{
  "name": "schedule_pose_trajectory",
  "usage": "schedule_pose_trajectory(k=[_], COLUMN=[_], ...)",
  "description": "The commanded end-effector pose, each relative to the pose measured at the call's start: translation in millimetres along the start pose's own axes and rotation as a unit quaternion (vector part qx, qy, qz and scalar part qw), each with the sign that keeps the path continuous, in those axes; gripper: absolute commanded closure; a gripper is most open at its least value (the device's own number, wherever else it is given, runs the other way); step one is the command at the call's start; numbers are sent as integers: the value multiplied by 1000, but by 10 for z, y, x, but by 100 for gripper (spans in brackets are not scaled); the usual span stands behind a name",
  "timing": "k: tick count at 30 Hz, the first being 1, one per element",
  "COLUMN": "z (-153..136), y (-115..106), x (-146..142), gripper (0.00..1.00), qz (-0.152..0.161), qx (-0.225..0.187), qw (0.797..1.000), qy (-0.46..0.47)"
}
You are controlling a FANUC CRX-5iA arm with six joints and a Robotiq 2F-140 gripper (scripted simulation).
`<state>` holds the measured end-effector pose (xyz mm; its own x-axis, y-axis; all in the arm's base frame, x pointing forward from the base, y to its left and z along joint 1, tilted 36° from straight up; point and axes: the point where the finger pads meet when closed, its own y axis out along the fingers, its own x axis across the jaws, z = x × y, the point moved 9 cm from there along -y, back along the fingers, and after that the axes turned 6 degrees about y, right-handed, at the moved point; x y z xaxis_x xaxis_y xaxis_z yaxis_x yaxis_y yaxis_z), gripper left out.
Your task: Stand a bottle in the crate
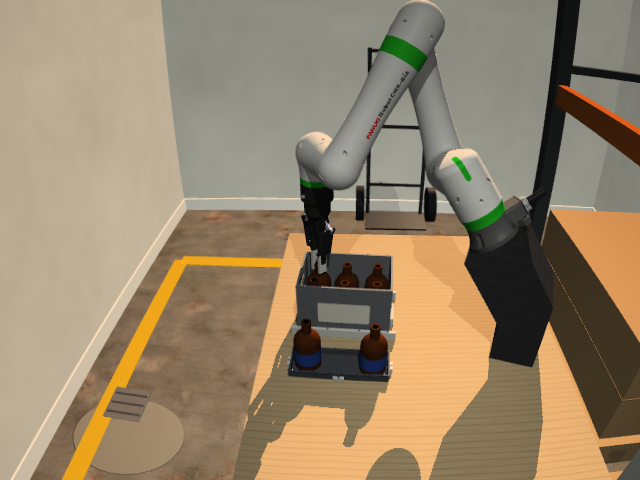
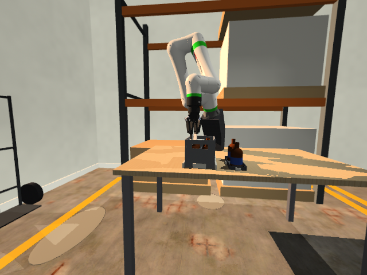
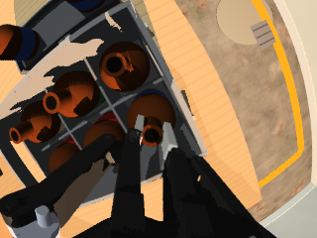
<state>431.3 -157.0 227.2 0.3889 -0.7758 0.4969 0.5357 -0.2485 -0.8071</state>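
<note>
The grey crate (image 1: pixel 307 305) (image 2: pixel 199 156) stands on the table. My gripper (image 1: pixel 319 266) (image 2: pixel 193 137) (image 3: pixel 151 129) points down into its back left cell, as seen in the top view, and is shut on the neck of a brown bottle (image 1: pixel 324 279) (image 3: pixel 149 106). That bottle's base is hidden, so its contact with the crate floor cannot be told. The other cells each hold a bottle, such as one (image 1: pixel 347 279) beside it and one (image 3: pixel 131 81) in front. Two upright blue-banded bottles, left (image 1: pixel 307 342) and right (image 1: pixel 373 347), stand at opposite ends of the tray (image 1: pixel 339 362).
The crate walls and dividers stand close around the fingers. The tray lies just in front of the crate in the top view. The table (image 1: pixel 429 392) has its edge close to the crate's left side. The arm's black pedestal (image 1: pixel 516 310) stands to the right.
</note>
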Motion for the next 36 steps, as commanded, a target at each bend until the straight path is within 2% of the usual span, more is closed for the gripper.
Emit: schedule_pose_trajectory(k=[1,12,13,36], z=[1,1,1,1], y=[-1,-1,-1,-1], x=[1,1,1,1], gripper=[100,100,62,62], qz=[0,0,0,0], qx=[0,0,0,0], qw=[1000,1000,1000,1000], qy=[0,0,0,0])
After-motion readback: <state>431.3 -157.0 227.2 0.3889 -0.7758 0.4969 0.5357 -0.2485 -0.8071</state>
